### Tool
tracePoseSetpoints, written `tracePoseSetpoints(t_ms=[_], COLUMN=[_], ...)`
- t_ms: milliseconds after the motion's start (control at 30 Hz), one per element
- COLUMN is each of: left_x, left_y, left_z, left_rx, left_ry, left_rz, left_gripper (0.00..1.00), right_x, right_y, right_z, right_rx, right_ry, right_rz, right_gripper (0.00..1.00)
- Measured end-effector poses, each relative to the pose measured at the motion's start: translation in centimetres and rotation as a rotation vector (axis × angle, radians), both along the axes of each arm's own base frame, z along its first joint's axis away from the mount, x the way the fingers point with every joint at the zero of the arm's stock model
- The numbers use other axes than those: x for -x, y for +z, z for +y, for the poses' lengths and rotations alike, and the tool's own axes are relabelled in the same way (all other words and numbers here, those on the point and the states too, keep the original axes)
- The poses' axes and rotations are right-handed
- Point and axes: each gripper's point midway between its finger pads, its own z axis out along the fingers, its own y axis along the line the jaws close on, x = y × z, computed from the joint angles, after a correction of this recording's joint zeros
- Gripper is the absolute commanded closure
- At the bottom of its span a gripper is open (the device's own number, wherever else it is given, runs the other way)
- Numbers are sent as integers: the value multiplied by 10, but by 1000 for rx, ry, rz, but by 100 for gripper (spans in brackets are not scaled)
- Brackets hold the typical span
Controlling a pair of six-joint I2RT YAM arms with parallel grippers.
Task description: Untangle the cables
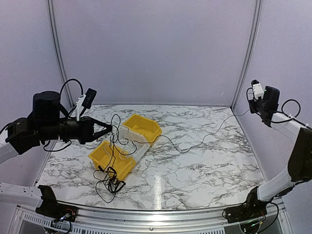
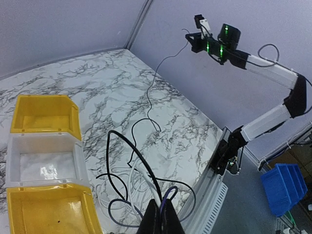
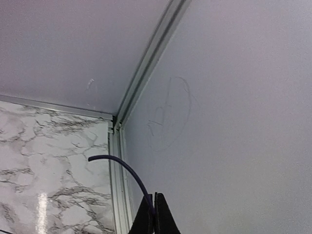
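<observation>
The left fingers (image 2: 154, 220) are pressed together on several of the cables (image 1: 112, 184) at the left of the top view. The bundle is hung from them down to the tabletop (image 1: 209, 170) beside the near yellow bin (image 1: 97, 157). The right fingers (image 3: 145, 218) are clamped on one dark strand (image 1: 215, 130), which is drawn out long toward the upper right. Little is judged done: one strand is partly freed, while the looped tangle at lower left is not yet separated.

Three bins (image 1: 155, 131) are lined up left of ctr on the table (image 1: 209, 170); cables (image 1: 111, 181) hung from left gripper (image 1: 109, 129) above them, piled in front, w/ one strand drawn to right gripper (image 1: 252, 107), far right.
</observation>
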Motion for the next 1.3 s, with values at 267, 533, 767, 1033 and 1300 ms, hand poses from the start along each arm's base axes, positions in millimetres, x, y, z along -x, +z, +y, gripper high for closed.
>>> tracePoseSetpoints(t_ms=[267,533,767,1033,1300], left_x=[52,59,60,67,76], left_y=[-50,-168,-228,-213,-168], left_z=[-18,20,40,39,34], left_rx=[-81,-337,-491,-442,-365], left_ry=[-149,-7,98,61,-24], left_rz=[165,394,512,468,415], left_gripper=[100,100,100,59,36], right_x=[-12,-10,43,86,172], right_y=[-43,-60,-101,-104,-87], right_z=[-42,58,200,268,392], right_rx=[9,-88,-114,19,115], right_ry=[-88,321,773,1046,1501], right_rz=[112,216,399,477,446], right_gripper=[100,100,60,37,36])
